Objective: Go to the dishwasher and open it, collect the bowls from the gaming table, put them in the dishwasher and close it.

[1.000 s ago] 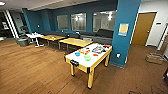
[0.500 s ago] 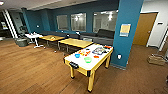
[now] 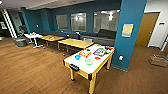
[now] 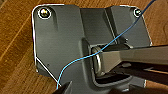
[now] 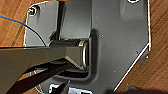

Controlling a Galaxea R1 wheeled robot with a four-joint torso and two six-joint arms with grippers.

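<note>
Facing the white-topped, yellow-sided gaming worktop (image 3: 88, 65), we are risking clipping its corner and spilling the small blue bowl (image 3: 77, 57) and shallow green bowl (image 3: 89, 61); whether either arm's jaws are spread or closed, we cannot tell.

office lounge: gaming table (image 3: 100, 65), sofas (image 3: 106, 33)

Ceiling lights are glaring in the glass panels (image 3: 103, 21) and brightening the white table top (image 3: 86, 65). The head view is looking soft and bowing at its edges. The wood floor (image 4: 15, 37) is appearing blurred under both wrists.
</note>
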